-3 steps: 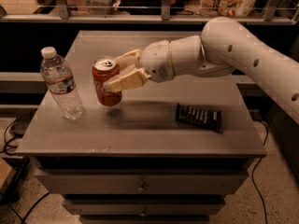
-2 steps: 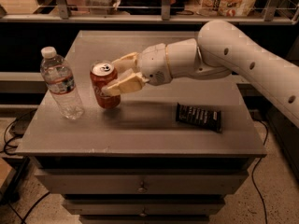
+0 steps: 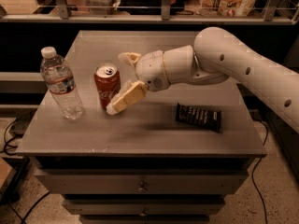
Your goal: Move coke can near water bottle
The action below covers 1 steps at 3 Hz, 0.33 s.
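Observation:
The red coke can [image 3: 106, 85] stands upright on the grey table [image 3: 140, 134], just right of the water bottle [image 3: 60, 85], with a small gap between them. The clear bottle with a white cap stands upright near the table's left edge. My gripper [image 3: 118, 83] is at the can's right side, reaching in from the right on the white arm [image 3: 233, 64]. Its fingers are spread open: the near finger [image 3: 127, 97] lies in front of and right of the can, and the far finger [image 3: 129, 58] lies behind it. The fingers do not clamp the can.
A dark flat candy bar wrapper [image 3: 198, 117] lies on the right part of the table. Drawers [image 3: 140, 185] sit under the tabletop. A railing and shelves with goods run behind the table. Cables lie on the floor at the left.
The gripper, earlier shut on the can, lowered it slightly onto the table. Now the fingers are open and the can stands on the table.

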Available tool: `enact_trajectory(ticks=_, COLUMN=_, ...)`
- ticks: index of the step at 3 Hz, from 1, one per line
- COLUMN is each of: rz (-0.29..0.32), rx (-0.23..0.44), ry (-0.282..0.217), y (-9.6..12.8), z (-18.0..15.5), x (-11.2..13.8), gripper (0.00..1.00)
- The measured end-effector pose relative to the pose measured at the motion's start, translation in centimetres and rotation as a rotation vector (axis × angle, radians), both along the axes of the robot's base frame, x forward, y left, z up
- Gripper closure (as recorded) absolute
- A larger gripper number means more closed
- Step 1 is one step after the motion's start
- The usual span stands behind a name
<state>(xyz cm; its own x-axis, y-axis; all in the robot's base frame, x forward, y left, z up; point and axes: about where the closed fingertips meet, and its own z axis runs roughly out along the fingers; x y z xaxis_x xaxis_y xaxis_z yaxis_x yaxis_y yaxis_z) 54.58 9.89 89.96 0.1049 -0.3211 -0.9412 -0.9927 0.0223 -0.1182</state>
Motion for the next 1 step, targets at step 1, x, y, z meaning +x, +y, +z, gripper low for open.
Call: enact_trajectory(ticks=1, rz=0.000, rx=0.000, ry=0.000, y=0.01, z=0.00, x=0.00, gripper=0.00)
